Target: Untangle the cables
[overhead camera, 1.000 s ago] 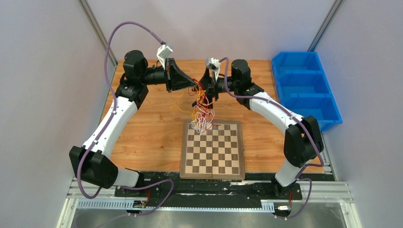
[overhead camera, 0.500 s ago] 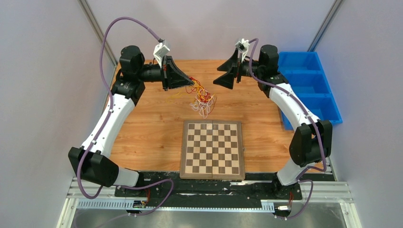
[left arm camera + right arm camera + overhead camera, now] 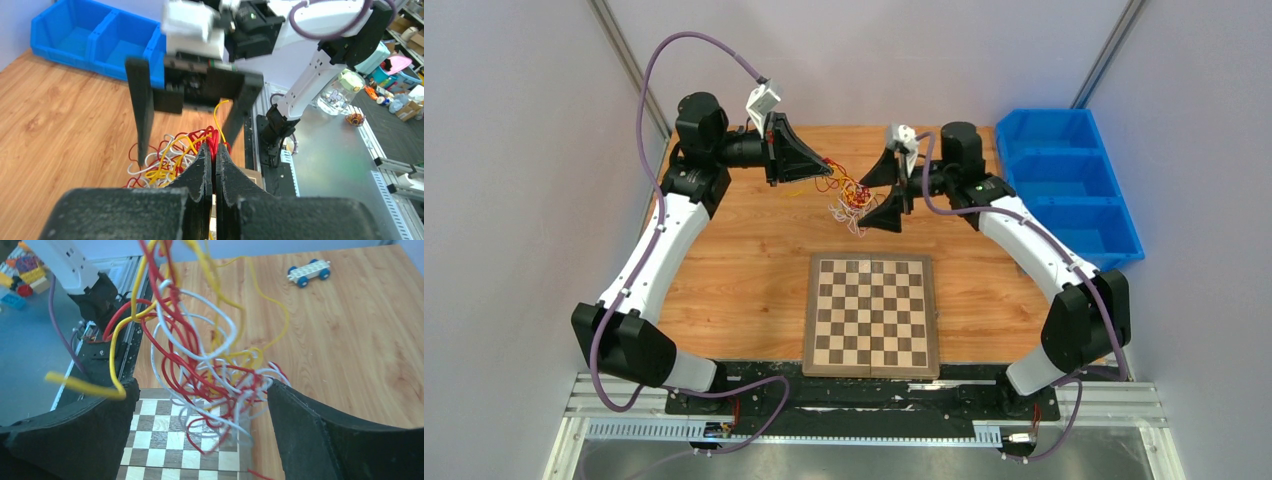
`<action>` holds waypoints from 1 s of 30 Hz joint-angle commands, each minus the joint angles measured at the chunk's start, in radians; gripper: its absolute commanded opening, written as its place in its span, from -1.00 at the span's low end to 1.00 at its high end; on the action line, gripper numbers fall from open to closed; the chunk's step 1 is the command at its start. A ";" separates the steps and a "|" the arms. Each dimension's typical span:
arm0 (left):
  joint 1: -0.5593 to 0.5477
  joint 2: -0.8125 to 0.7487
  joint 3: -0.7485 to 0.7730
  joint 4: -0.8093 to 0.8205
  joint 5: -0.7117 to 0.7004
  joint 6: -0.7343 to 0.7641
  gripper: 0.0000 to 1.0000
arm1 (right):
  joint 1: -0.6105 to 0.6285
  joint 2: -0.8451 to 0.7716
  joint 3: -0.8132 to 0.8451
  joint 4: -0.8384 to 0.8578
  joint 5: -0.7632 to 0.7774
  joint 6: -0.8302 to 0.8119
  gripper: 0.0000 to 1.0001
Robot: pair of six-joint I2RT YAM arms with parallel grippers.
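The cables (image 3: 849,200) are a tangle of thin red, white and yellow wires hanging above the far half of the wooden table. My left gripper (image 3: 827,170) is shut on a bundle of red strands at the top of the tangle; the left wrist view shows the strands pinched at its tips (image 3: 214,146), with the rest of the cables (image 3: 165,161) drooping below. My right gripper (image 3: 872,200) faces it from the right with jaws wide open. In the right wrist view the cables (image 3: 220,375) dangle between its fingers (image 3: 320,435), and nothing is gripped.
A chessboard (image 3: 871,312) lies on the table nearer the arm bases, just below the tangle. Blue bins (image 3: 1064,190) stand at the right edge. A small white toy car (image 3: 309,271) rests on the wood beyond the cables.
My right gripper pulled away to the right, then came back open around the tangle. The left gripper barely moved, still holding the cables.
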State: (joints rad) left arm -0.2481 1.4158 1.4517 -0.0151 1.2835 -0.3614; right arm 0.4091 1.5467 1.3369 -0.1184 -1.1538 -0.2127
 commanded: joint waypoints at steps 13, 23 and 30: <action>0.117 -0.061 0.014 0.182 -0.120 -0.215 -1.00 | -0.005 0.084 -0.112 -0.008 0.420 -0.275 -1.00; 0.238 -0.176 0.127 -0.125 -0.522 0.075 -1.00 | -0.266 0.137 -0.206 -0.104 0.587 -0.289 -1.00; 0.327 -0.194 0.177 -0.141 -0.703 0.151 -1.00 | -0.381 0.167 -0.204 -0.156 0.641 -0.328 -1.00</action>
State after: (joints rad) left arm 0.0002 1.3479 1.5219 -0.2836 0.7731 -0.3099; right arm 0.1669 1.6630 1.1645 -0.0948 -0.7387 -0.4908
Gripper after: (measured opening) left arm 0.017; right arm 0.024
